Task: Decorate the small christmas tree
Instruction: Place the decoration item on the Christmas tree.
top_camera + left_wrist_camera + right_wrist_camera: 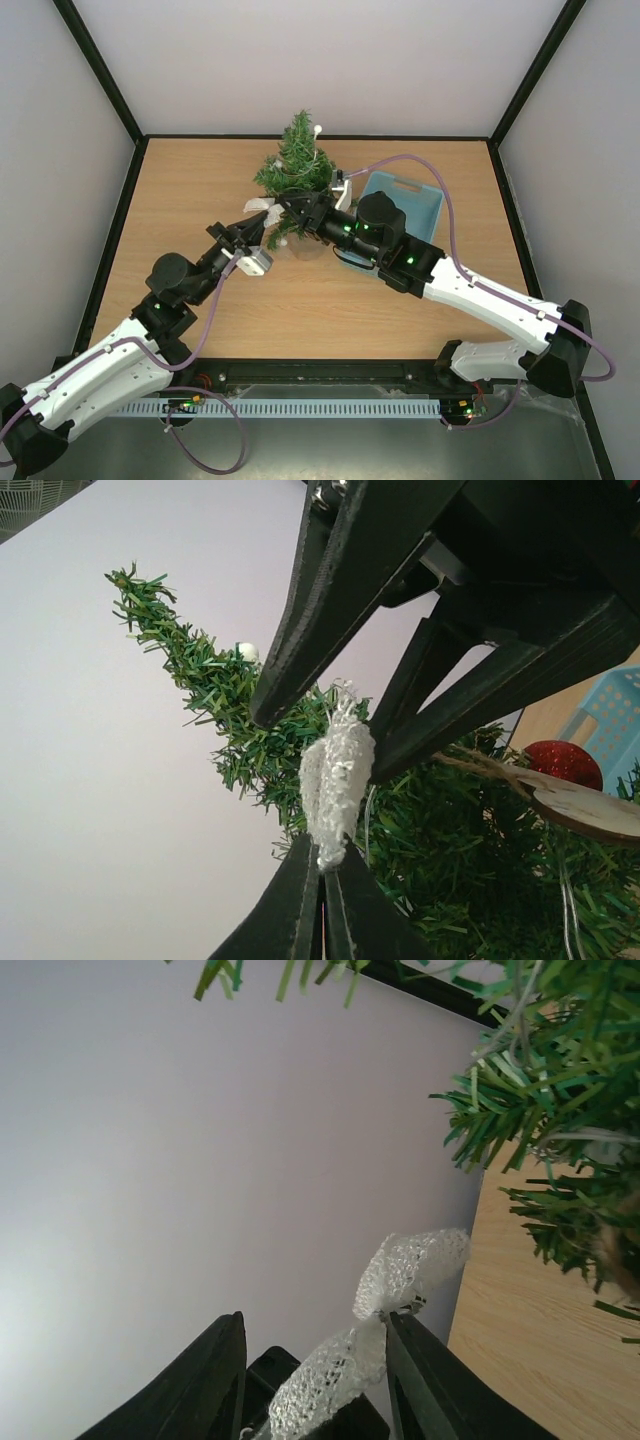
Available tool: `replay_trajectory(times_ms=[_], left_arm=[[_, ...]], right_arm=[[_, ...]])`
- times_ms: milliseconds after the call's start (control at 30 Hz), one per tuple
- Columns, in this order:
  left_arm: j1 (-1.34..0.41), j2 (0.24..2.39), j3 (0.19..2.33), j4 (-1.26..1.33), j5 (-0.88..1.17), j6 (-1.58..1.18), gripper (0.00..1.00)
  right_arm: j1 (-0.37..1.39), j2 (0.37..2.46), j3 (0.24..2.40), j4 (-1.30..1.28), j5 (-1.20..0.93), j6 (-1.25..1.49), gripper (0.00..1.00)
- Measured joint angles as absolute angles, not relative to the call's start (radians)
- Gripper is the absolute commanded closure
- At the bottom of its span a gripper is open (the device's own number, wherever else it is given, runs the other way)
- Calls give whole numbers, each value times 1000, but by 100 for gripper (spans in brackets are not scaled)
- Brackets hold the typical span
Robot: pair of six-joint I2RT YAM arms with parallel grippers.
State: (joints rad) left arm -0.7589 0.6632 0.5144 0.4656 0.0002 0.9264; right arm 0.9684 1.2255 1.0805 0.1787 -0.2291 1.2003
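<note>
Site: robotics lab test cell, viewed by me remotely. Evidence: wood-top surface (180, 190) boxed by blank white panels (300, 60) in black framing (100, 70); my left arm (100, 375) and right arm (480, 295) bolted along its near edge; slotted cable duct (300, 408); purple cabling (215, 320).

Top view: small christmas tree (297, 160) base largely hidden behind right gripper (285, 208); blue basket (395, 182) part-covered by right arm (470, 285). Left wrist: wooden ornament (590, 810) cut by right edge.
</note>
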Motion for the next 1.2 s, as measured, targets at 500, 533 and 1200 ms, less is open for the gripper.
replay_trajectory(times_ms=[500, 533, 1200], left_arm=[[-765, 655, 489, 480, -12, 944, 94], [-766, 654, 488, 480, -12, 944, 88], [-740, 609, 672, 140, -126, 339, 44]], right_arm=[[968, 1222, 1080, 146, -229, 1179, 98], [968, 1222, 1080, 147, -228, 1173, 98], [968, 1157, 1078, 226, -192, 331, 98]])
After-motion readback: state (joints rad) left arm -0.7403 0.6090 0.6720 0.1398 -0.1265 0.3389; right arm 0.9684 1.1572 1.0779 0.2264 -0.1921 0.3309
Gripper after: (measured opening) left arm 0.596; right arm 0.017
